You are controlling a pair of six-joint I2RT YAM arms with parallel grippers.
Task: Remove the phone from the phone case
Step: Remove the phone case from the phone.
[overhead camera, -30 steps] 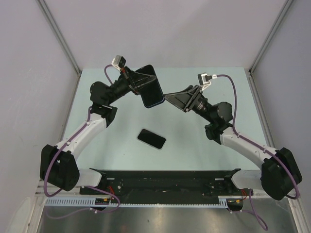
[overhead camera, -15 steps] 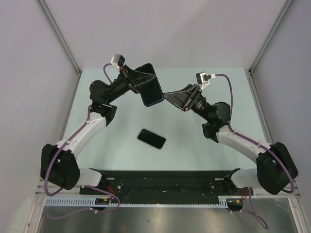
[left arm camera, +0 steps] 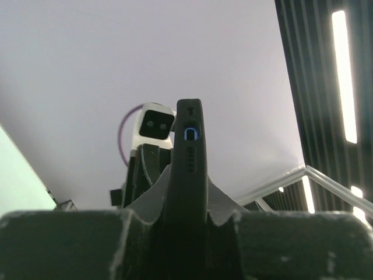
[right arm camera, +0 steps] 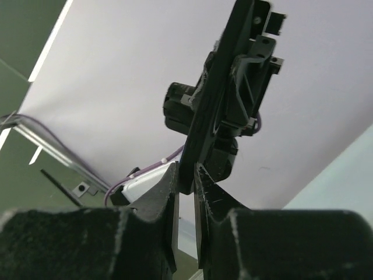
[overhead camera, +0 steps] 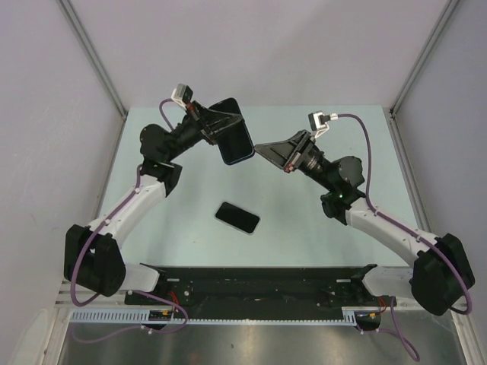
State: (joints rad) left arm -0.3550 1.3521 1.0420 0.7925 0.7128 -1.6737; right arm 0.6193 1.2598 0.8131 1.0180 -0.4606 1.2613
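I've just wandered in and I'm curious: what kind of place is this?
Probably a robot test booth: two robot arms bolted at the edge of a pale green table, closed in by plain walls.

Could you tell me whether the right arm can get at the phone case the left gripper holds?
Probably yes: the fingers of the right gripper sit either side of the edge of the phone case, which the left gripper holds aloft; nothing seems in the way.

white arm links [overhead camera: 125,213], black joints [overhead camera: 95,266], purple cables [overhead camera: 362,133], white wrist cameras [overhead camera: 183,95].
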